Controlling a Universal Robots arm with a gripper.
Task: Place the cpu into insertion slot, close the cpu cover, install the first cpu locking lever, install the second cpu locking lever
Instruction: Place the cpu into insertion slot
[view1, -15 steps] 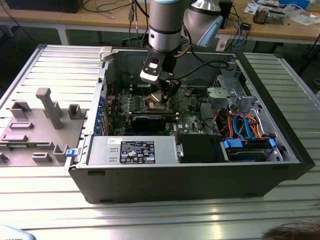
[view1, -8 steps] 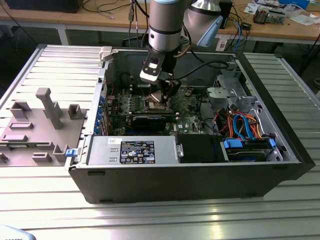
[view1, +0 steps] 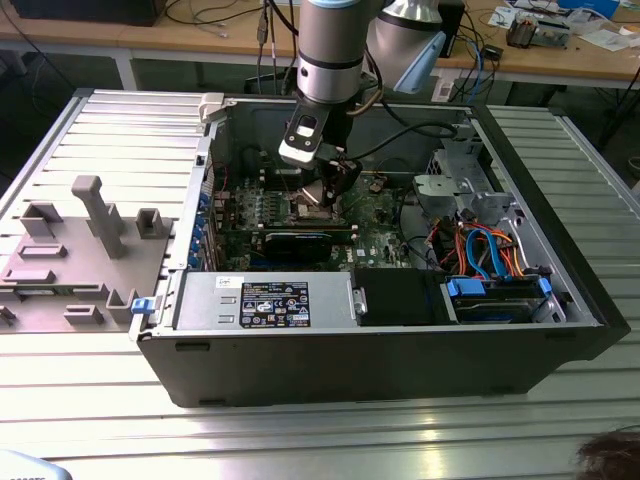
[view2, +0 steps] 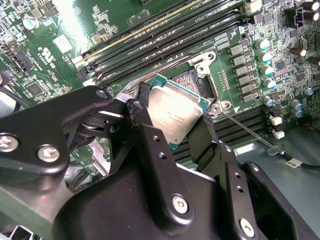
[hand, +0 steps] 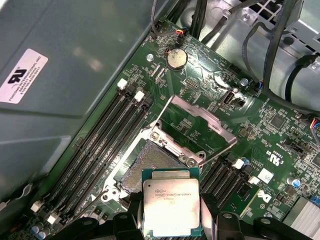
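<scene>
My gripper (hand: 171, 214) is shut on the cpu (hand: 171, 205), a flat square chip with a dull silver top, with one black finger on each of two opposite edges. In both wrist views the chip hangs tilted just above and partly beside the insertion slot (hand: 144, 162), whose dark pin field lies bare. The cpu cover (hand: 205, 120), a silvery frame with a large window, stands swung up and open past the slot. The second wrist view shows the cpu (view2: 175, 112), the slot (view2: 188, 80) and a thin wire lever (view2: 250, 136) lying loose. In the exterior view the gripper (view1: 325, 192) sits low inside the open computer case (view1: 330, 370).
Long black memory slots (hand: 100, 150) run beside the socket. A black expansion card (view1: 300, 240), a power supply (view1: 265, 300) and a drive cage with orange and blue cables (view1: 490, 250) crowd the case. A grey fixture plate (view1: 80, 250) lies on the exterior view's left.
</scene>
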